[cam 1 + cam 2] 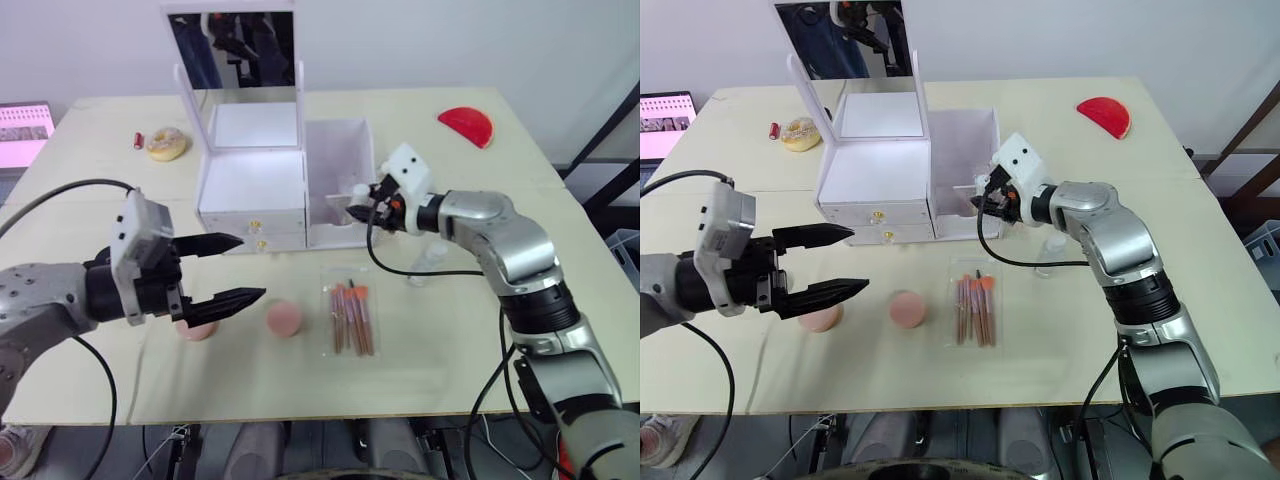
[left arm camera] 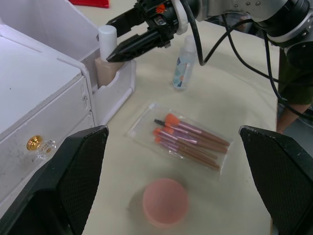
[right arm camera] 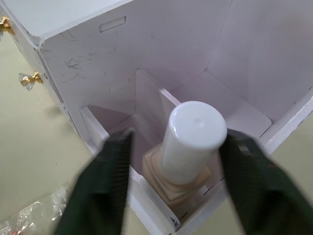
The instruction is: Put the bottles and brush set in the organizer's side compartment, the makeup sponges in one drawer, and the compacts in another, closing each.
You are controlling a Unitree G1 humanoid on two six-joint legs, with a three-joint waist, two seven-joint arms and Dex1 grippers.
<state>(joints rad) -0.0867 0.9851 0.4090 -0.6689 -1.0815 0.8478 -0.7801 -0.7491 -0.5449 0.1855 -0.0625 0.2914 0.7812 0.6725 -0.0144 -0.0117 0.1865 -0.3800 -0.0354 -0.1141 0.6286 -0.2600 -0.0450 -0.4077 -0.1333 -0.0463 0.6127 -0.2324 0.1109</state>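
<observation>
White organizer (image 1: 255, 180) w/ gold drawer knobs (image 1: 256, 227); beige bottle (image 2: 105, 68), white cap; pink sponges (image 1: 284, 318); orange-tipped pink brush set (image 1: 350, 317); clear bottle (image 2: 185, 63); red wedge (image 1: 466, 125) far right; tan table (image 1: 450, 340).

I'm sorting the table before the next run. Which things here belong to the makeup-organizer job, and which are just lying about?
Job:
organizer
beige bottle in the side compartment
clear bottle on the table
brush set
two pink sponges

Lying about:
red half-round thing
doughnut-like ring
small red item beside it
screen at the table's far left
</observation>
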